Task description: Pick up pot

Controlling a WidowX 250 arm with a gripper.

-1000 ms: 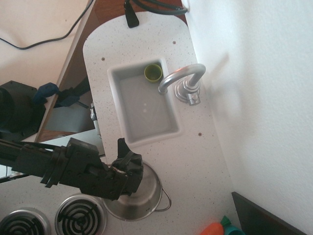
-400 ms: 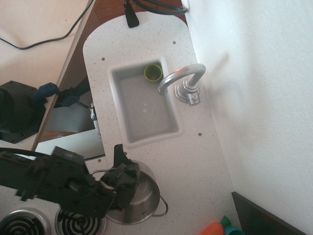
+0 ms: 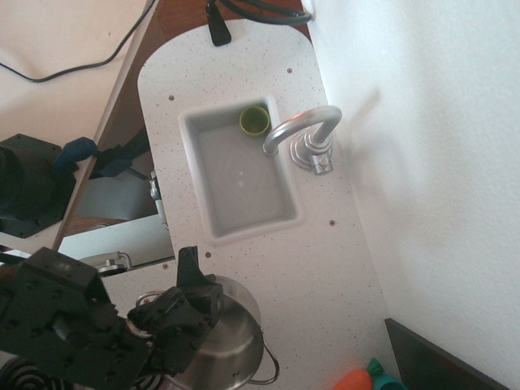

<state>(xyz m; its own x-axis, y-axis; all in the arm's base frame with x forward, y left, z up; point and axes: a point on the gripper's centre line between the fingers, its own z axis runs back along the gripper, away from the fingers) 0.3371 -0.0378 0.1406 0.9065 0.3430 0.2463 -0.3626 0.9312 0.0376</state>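
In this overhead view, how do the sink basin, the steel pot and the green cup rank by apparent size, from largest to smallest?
1. Sink basin.
2. Steel pot, partly hidden by the gripper.
3. Green cup, clearly smallest.

Setting: toy kitchen, apparently a play set in a lab. Speckled white countertop [image 3: 325,268]; inset sink [image 3: 213,221] holding a small green cup [image 3: 254,120]; silver faucet [image 3: 302,128]; stainless-steel pot [image 3: 231,345]; white wall [image 3: 431,162].
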